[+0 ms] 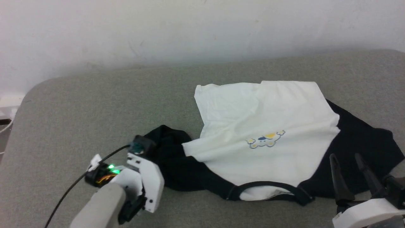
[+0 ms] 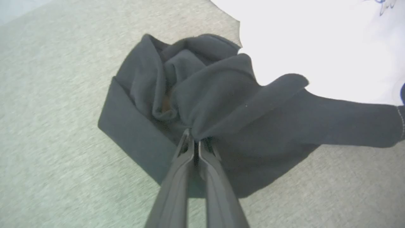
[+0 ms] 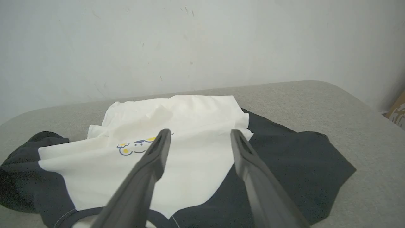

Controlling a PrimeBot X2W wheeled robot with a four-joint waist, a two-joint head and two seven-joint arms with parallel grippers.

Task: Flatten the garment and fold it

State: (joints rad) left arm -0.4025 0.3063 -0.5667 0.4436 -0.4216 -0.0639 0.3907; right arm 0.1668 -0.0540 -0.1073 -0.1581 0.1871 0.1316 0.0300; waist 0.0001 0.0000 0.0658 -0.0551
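The garment lies chest-up on the grey cushioned surface, with its white body wrinkled, the cartoon print showing and the black collar toward me. Its left black sleeve is bunched in folds. My left gripper is shut on a pinch of that sleeve; its white wrist housing sits at the sleeve's near-left edge. My right gripper stands open above the flat right black sleeve, holding nothing. From the right wrist, the right gripper points over the garment.
A white wall rises behind the surface. The surface rounds off at its far left corner. A black cable trails from my left wrist. A brown box edge shows at the right beyond the surface.
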